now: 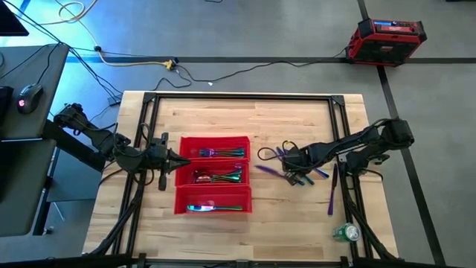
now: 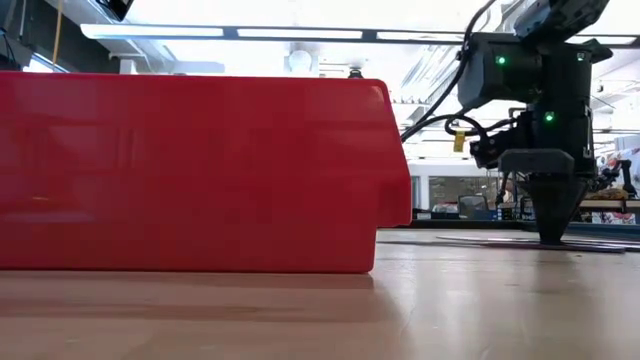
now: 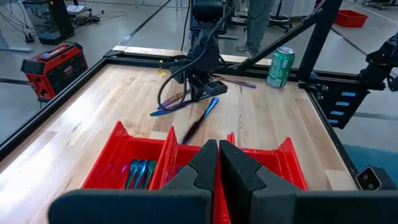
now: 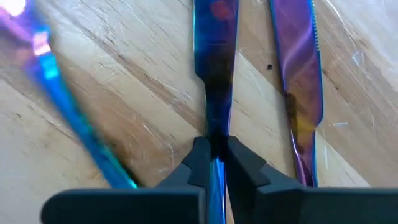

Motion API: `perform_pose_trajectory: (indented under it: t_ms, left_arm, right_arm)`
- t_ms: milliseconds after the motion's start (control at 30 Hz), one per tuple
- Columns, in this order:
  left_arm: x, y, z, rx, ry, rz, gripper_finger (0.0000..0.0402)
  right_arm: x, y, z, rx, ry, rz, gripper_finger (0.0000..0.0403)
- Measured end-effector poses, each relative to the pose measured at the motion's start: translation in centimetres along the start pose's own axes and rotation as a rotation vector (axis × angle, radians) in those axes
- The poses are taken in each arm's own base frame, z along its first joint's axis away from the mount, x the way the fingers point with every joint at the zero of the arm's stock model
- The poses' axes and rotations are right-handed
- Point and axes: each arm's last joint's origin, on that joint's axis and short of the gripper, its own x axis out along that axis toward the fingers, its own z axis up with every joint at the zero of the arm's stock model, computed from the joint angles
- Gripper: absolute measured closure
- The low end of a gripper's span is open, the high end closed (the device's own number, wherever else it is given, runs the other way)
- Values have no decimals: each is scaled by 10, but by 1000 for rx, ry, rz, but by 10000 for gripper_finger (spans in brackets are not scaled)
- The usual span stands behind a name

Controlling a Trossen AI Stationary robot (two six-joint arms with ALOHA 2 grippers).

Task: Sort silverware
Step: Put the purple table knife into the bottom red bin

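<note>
The red three-compartment tray (image 1: 187, 176) sits mid-table, with iridescent silverware in each compartment: far (image 1: 223, 152), middle (image 1: 220, 176) and near (image 1: 212, 208). More loose silverware (image 1: 297, 173) lies in a heap to the tray's right, and one purple piece (image 1: 332, 190) lies apart. My right gripper (image 1: 287, 158) (image 4: 217, 152) is down in that heap, shut on a blue-purple knife (image 4: 215, 56). A second purple knife (image 4: 303, 81) lies beside it. My left gripper (image 1: 175, 158) (image 3: 218, 152) is shut at the tray's left side and holds nothing. My right gripper pinches the blue-purple knife at its narrow neck (image 4: 216, 127), between the two fingers (image 4: 196, 163). The knife runs on lengthwise ahead of the fingertips, over the wood. In the low view the fingertips (image 2: 553, 232) reach down to table level; whether the knife is lifted cannot be told.
A green can (image 1: 345, 232) stands near the table's near right corner. A black frame (image 1: 245, 97) runs around the tabletop. In the low view the tray (image 2: 200, 160) fills the left half. A red case (image 1: 387, 37) sits on the floor beyond the table.
</note>
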Motion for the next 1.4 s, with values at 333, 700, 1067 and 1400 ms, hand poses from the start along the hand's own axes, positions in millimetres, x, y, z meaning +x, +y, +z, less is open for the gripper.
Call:
perform_pose_trajectory:
  t_ms: [333,700,1067,1400]
  left_arm:
    - [0,0,0,0,0,-1,402]
    - [0,0,0,0,1,-1,402]
    - [1,0,0,3,3,1,402]
    - [1,-1,-1,4,4,3,402]
  right_arm:
    - [-39,2,8,-12,-105,39,400]
    - [-41,35,12,-326,-285,320,357]
    - [-20,47,5,-455,-265,215,242]
    - [10,56,6,-560,-187,139,248]
